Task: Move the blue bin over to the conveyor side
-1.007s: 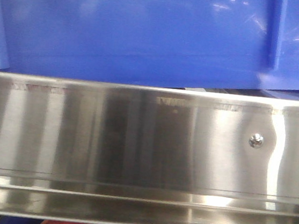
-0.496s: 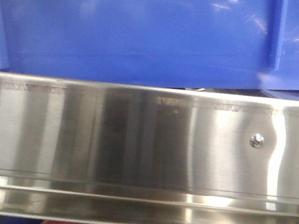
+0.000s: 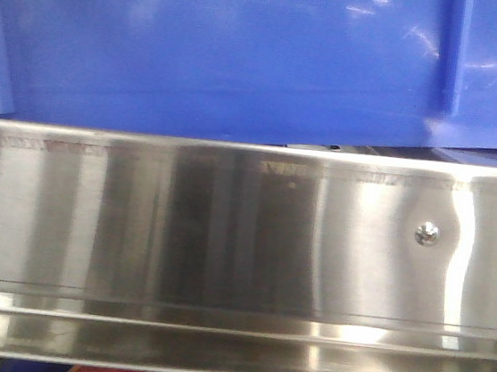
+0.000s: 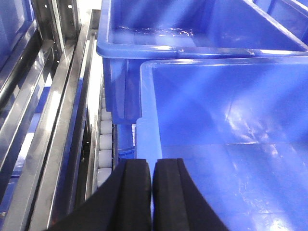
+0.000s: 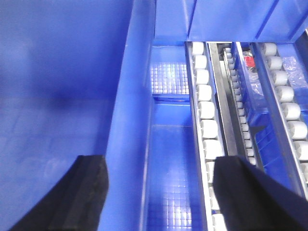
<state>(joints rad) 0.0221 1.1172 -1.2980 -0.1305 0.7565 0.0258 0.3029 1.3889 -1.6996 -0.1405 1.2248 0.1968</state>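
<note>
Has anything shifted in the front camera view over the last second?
The blue bin has crept slightly: the rib near the picture's right edge sits a little further left, and the gap under that corner is a touch wider. The stainless-steel rail and its screw have not moved.

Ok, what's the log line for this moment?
phase: grasp setup | left gripper: shut, at blue bin rim | right gripper: open, straddling bin wall
</note>
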